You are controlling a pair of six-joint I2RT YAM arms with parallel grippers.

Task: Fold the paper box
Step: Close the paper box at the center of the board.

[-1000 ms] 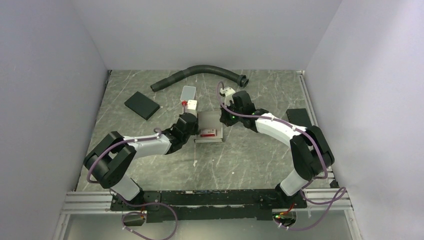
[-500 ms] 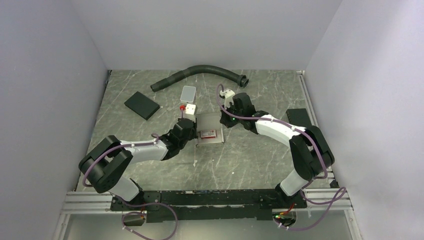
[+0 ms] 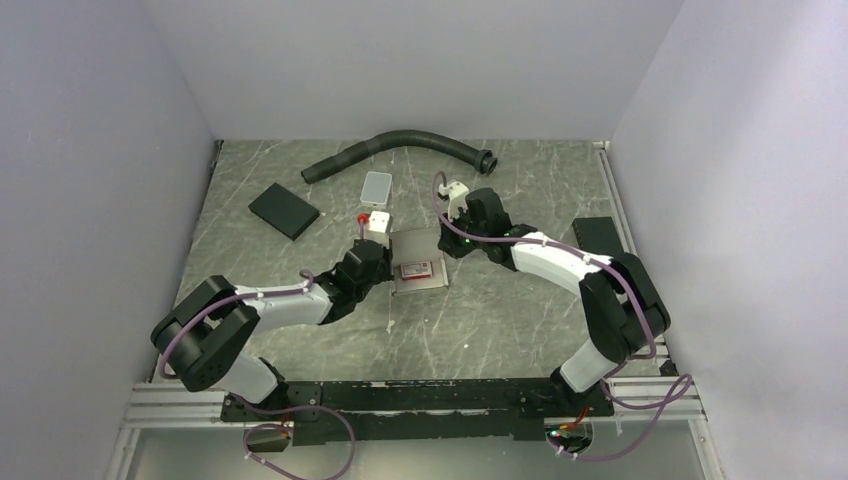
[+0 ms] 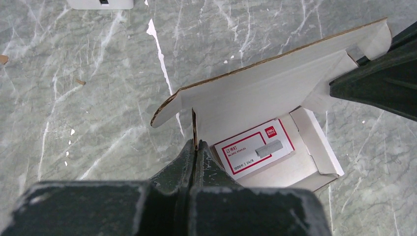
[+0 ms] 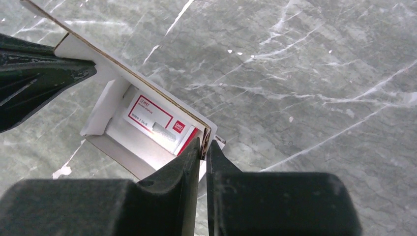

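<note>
Paper box [image 3: 418,258] sits on the bench [image 3: 500,320], lid raised along its far side, directly between both arms. Left pincer [image 4: 195,147] is clamped on its left wall. Right pincer [image 5: 204,147] straddles the right wall, but I cannot tell if it grips.

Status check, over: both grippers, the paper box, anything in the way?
Left gripper shut on paper box side flap. Right gripper straddling lid far end, clamp unclear. Lid raised, red-and-white packet inside; nothing seen blocking it.
</note>
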